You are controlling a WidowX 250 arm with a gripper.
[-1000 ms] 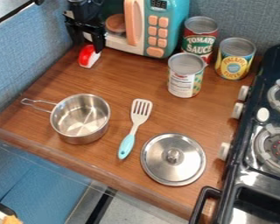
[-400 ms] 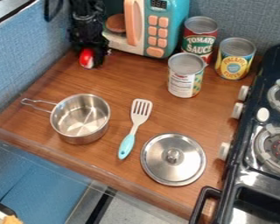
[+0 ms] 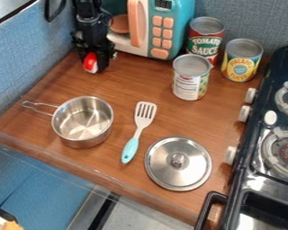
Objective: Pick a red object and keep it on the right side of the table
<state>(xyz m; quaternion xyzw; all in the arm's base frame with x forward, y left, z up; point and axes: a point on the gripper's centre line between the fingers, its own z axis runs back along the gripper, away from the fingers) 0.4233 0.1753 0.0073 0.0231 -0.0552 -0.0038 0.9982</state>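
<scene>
Beside the door side of the toy microwave (image 3: 154, 31), black gripper (image 3: 93, 53) hangs down over the red-and-white object (image 3: 90, 63), which shows at its lower end. Cannot tell whether the fingers are wide or narrow. Red-label can (image 3: 205, 39) near the microwave's button side, yellow-label can (image 3: 241, 60) farther off. Pot (image 3: 83, 122), spatula (image 3: 138, 130) and metal lid (image 3: 178, 163) on the counter (image 3: 56, 85), well in front of the microwave. Stove (image 3: 272, 134) past the button side.
</scene>
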